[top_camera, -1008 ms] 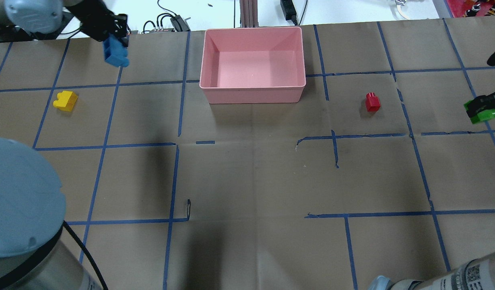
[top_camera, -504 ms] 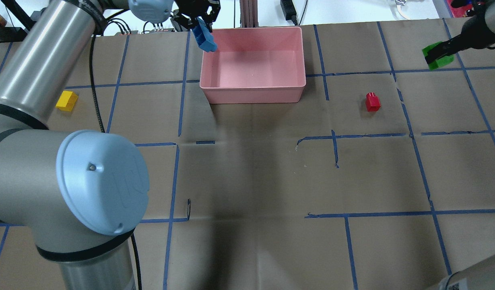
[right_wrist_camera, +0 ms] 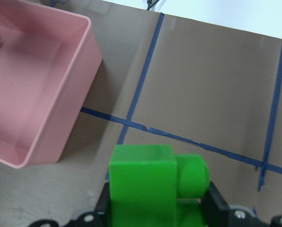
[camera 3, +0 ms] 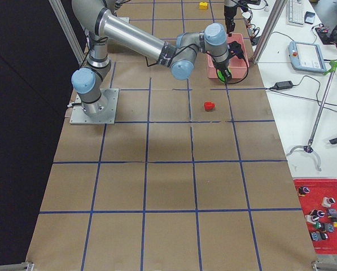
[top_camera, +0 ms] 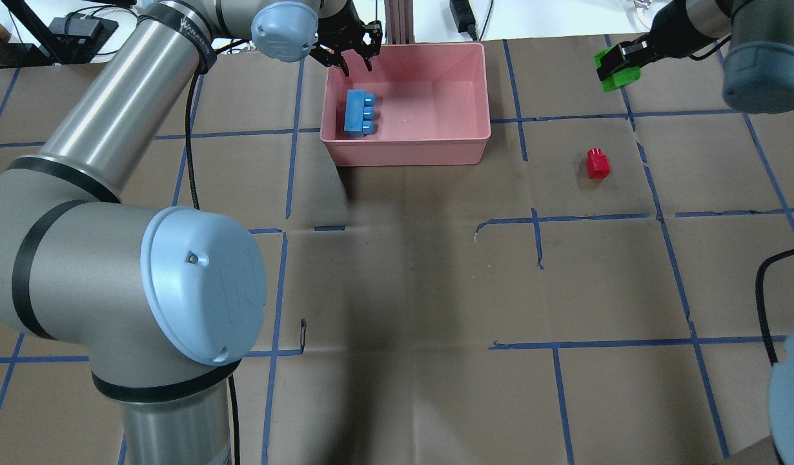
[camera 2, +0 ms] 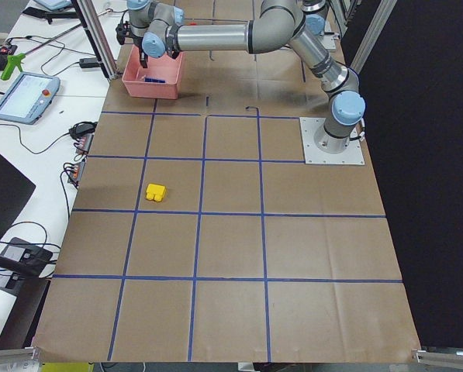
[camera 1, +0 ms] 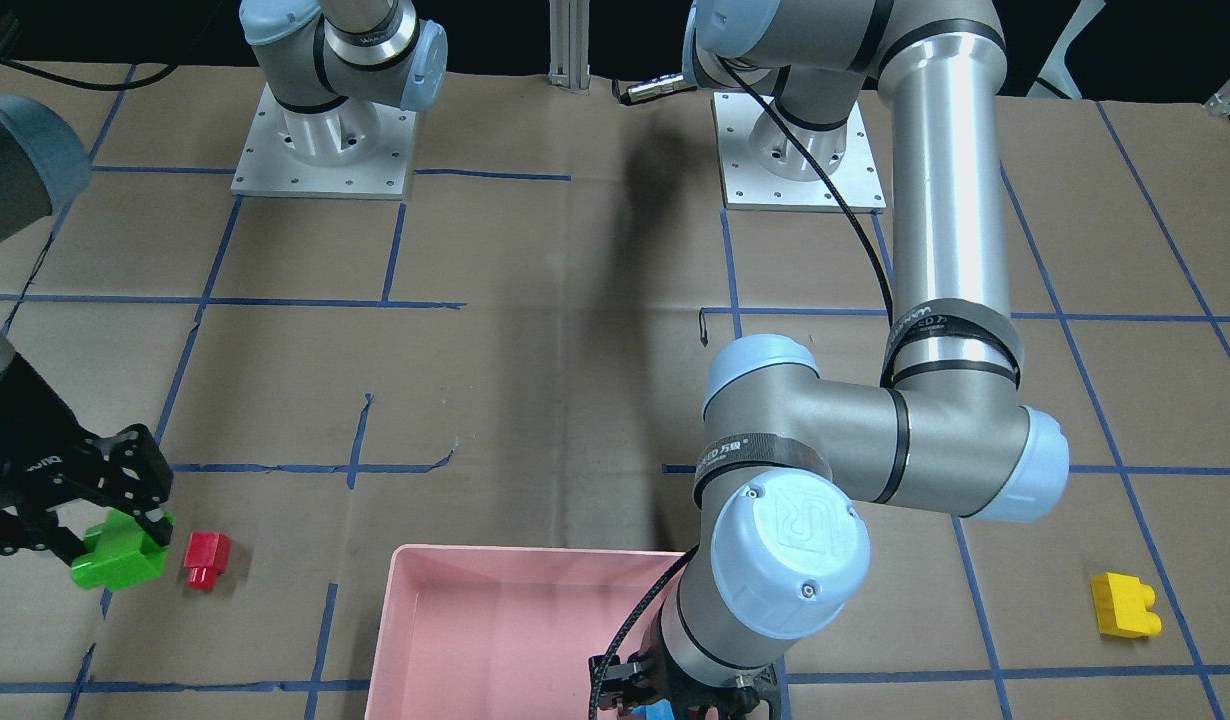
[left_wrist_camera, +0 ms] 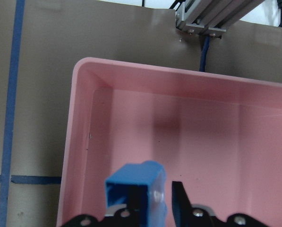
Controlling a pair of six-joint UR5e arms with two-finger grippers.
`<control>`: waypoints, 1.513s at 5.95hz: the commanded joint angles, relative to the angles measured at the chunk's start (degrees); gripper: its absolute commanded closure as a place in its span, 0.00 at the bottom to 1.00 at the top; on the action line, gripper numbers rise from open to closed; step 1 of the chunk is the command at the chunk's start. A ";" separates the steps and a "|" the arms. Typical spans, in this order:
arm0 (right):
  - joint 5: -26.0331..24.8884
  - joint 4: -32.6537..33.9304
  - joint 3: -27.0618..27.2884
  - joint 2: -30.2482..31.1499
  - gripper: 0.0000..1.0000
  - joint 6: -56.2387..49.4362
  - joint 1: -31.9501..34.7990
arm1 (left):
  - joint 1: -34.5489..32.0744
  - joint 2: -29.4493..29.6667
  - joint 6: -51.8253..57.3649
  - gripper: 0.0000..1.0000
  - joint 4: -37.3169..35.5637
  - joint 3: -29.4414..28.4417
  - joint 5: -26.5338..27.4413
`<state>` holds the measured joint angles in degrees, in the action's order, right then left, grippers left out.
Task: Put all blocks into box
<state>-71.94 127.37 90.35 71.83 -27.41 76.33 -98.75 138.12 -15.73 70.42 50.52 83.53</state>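
Note:
The pink box (top_camera: 403, 152) stands at the table's far middle. The light-blue three-stud block (top_camera: 360, 113) lies inside it at the left, studs to the right. My left gripper (top_camera: 353, 63) hovers open over the box's far left corner. In the left wrist view the blue block (left_wrist_camera: 137, 188) shows low between the fingers (left_wrist_camera: 179, 198). My right gripper (top_camera: 618, 68) is shut on the green block (right_wrist_camera: 155, 182), held above the table right of the box. The red block (top_camera: 598, 163) sits on the table below it. The yellow block (camera 1: 1125, 605) lies far out on my left, hidden by my arm in the overhead view.
My left arm (top_camera: 113, 129) stretches across the table's left half. An aluminium post (top_camera: 397, 19) stands just behind the box. Blue tape lines grid the brown table cover. Cables and a power brick lie beyond the far edge.
My left gripper moved right over the box and let go of the blue block, which now lies in the box. My right gripper carried the green block left, toward the box.

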 commanded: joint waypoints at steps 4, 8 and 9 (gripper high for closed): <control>-0.83 3.39 -18.17 -14.49 0.91 32.60 20.60 | 7.91 -8.71 8.00 0.00 12.32 0.19 -0.48; -0.84 6.23 -18.54 -16.01 0.00 34.45 21.84 | 23.67 -14.10 29.85 0.00 16.42 6.07 -0.30; -1.10 6.23 -18.46 -15.84 0.00 34.01 21.93 | 24.82 -14.02 31.71 0.00 16.51 6.17 -0.04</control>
<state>-72.88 133.54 71.92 56.05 6.82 98.09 -75.61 124.19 13.49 86.83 56.26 83.32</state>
